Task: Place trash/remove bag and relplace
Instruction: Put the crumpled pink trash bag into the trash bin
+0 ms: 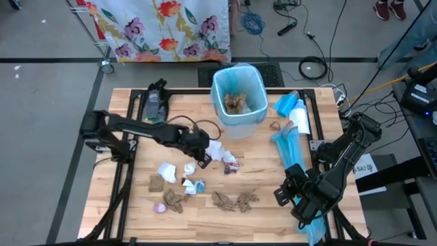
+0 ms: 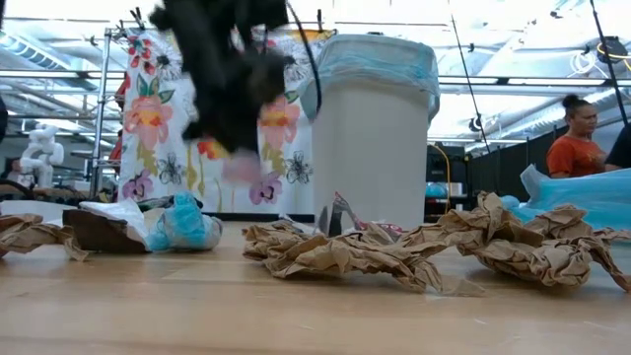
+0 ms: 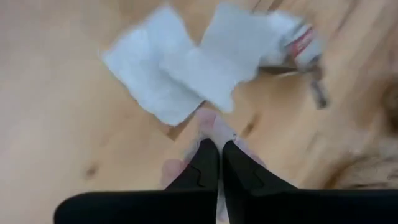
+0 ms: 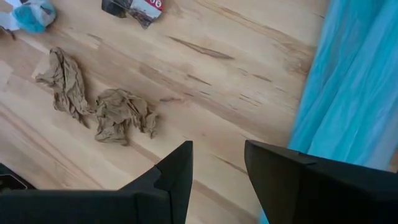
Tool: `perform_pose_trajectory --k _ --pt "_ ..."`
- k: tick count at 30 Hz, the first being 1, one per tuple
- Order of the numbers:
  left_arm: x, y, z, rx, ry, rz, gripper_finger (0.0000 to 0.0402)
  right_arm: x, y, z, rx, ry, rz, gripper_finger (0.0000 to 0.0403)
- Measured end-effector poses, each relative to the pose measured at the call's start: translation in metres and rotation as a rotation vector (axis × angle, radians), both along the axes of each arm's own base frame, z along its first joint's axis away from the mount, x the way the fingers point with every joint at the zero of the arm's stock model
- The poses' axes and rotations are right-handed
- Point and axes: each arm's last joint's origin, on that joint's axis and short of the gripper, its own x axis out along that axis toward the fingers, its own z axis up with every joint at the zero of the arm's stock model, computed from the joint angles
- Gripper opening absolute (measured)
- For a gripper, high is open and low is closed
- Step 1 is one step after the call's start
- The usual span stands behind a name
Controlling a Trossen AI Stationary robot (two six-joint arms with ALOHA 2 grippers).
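- Left hand, centre of the high view, is pinched shut on a small pale pink scrap, lifted off the surface, probably bound for the lined bin in the upper middle.
- Trash lies lower left to centre: white tissue, brown paper wads.
- Right hand, lower right, waits open and empty beside light-blue plastic sheets.

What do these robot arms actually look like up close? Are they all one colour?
Both are dark, nearly black, jointed arms with chunky segments. A thin black cable loops beside the left arm. The left gripper and right gripper each end in two flat, matte black fingers with angular edges. Pale markings are visible on the left arm.
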Motion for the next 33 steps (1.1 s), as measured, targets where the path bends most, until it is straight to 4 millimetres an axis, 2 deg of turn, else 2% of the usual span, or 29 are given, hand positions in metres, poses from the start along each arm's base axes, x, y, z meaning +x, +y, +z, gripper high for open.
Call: perform_pose_trajectory --k 2,5,10,15,21,26,33 --pt "-0.007 -0.005 0.023 0.061 0.001 -0.01 0.0004 0.0 0.0 0.0 -0.004 0.003 0.007 0.0137" --pt "-0.014 -0.01 0.065 0.151 -0.086 0.006 0.0004 -0.001 -0.002 -0.004 -0.034 0.014 0.016 0.0137" --pt "-0.026 -0.007 0.127 0.24 -0.266 0.004 0.0003 0.001 -0.002 -0.022 -0.055 -0.034 0.02 0.0137" --pt "-0.027 0.01 0.174 0.307 -0.398 -0.019 0.0003 0.009 0.001 -0.049 -0.01 -0.157 0.005 0.0137" --pt "-0.017 0.036 0.219 0.413 -0.544 0.012 0.0002 0.017 0.003 -0.075 0.081 -0.254 0.013 0.0137" --pt "0.0 0.059 0.234 0.499 -0.6 -0.061 0.001 0.022 0.002 -0.08 0.105 -0.283 0.009 0.0137" --pt "0.035 0.094 0.221 0.586 -0.65 0.118 0.0046 0.029 -0.002 -0.079 0.094 -0.294 0.036 0.0137"
